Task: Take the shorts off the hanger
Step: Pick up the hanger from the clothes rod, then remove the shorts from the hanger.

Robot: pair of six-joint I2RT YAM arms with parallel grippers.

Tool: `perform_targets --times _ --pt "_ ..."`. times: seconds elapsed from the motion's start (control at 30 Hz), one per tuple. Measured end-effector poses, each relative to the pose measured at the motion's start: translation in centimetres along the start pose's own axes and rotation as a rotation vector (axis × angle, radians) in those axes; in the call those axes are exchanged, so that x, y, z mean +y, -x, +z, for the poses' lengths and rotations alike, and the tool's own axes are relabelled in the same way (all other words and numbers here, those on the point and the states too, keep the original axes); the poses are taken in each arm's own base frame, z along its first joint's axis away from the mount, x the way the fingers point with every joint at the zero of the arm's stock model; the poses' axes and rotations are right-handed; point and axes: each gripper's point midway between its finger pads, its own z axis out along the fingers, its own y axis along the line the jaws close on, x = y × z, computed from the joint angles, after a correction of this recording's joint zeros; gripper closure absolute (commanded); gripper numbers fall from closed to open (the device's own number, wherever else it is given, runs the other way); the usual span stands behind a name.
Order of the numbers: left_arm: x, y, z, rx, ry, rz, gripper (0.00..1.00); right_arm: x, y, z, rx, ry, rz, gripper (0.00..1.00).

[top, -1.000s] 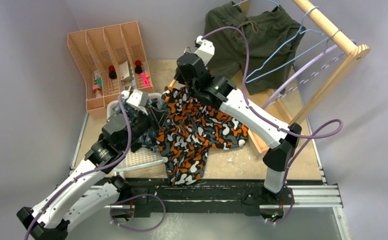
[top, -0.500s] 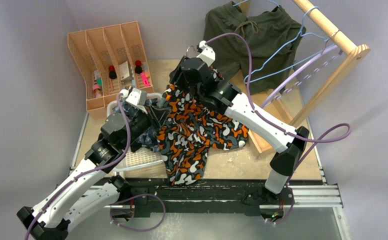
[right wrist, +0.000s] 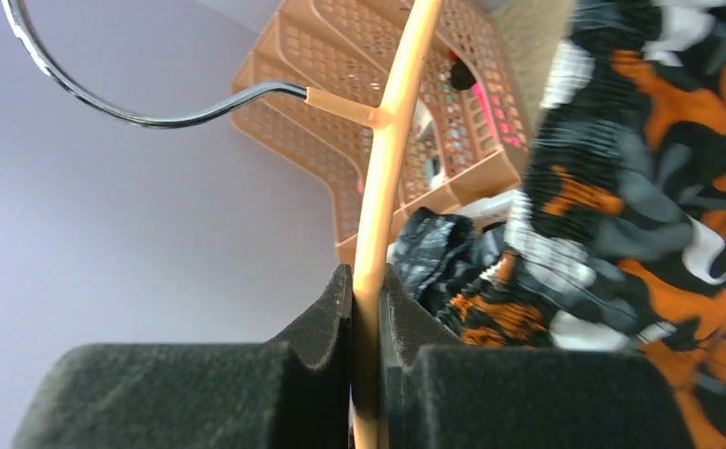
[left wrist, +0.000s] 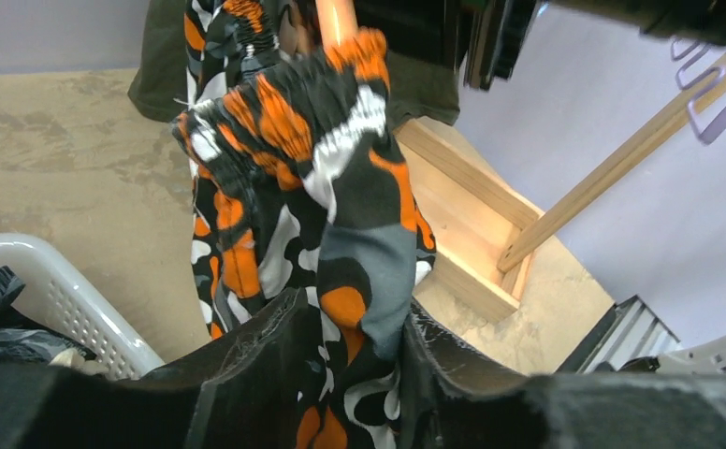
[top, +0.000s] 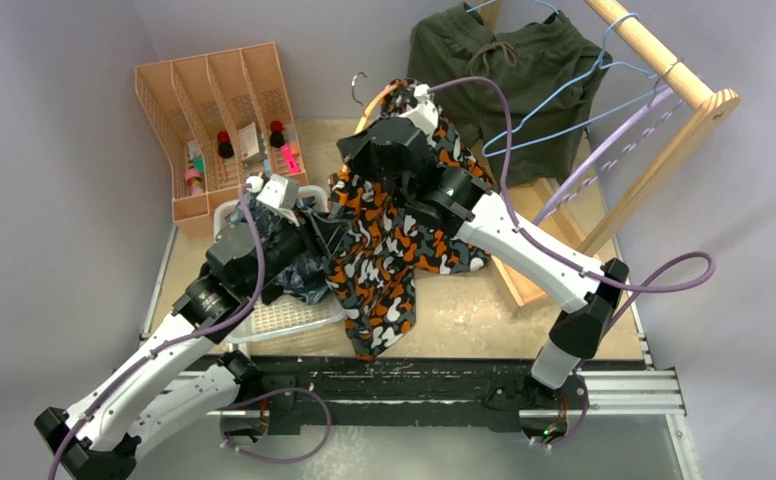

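The orange-black-white camouflage shorts (top: pixel 394 250) hang from an orange hanger (right wrist: pixel 384 187) with a metal hook (top: pixel 356 85), held above the table's middle. My right gripper (right wrist: pixel 367 309) is shut on the hanger's bar; the right gripper (top: pixel 389 150) sits at the shorts' top. My left gripper (left wrist: pixel 352 346) is opening around the shorts' fabric (left wrist: pixel 341 215), at their left edge (top: pixel 324 235). Dark blue-grey camouflage shorts (top: pixel 279 255) lie in the white basket (top: pixel 284 320). Olive green drawstring shorts (top: pixel 504 70) hang on the wooden rack (top: pixel 664 60). The black shorts are hidden.
An orange desk organiser (top: pixel 219 120) with small items stands at the back left. Empty blue and lilac wire hangers (top: pixel 604 100) hang on the rack at the right. The rack's wooden foot (left wrist: pixel 471 243) lies on the table behind the shorts.
My right gripper has lifted the hanger up and back, so the orange shorts' top now rises higher and the hook shows above the arm. The left gripper has begun to open.
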Motion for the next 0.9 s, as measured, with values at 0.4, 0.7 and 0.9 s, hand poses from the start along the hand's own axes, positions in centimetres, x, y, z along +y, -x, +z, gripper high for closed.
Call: perform_targets --times 0.4,0.7,0.9 --pt "-1.3 5.6 1.3 -0.079 0.019 -0.022 0.5 -5.2 -1.6 0.3 0.054 -0.118 -0.153 1.0" --pt "-1.0 3.2 3.2 0.026 0.026 -0.032 0.71 -5.3 -1.6 0.2 0.057 -0.118 -0.168 1.0" --pt "-1.2 2.1 3.6 0.066 0.015 -0.057 1.0 -5.4 -1.5 0.0 0.057 -0.118 -0.182 1.0"
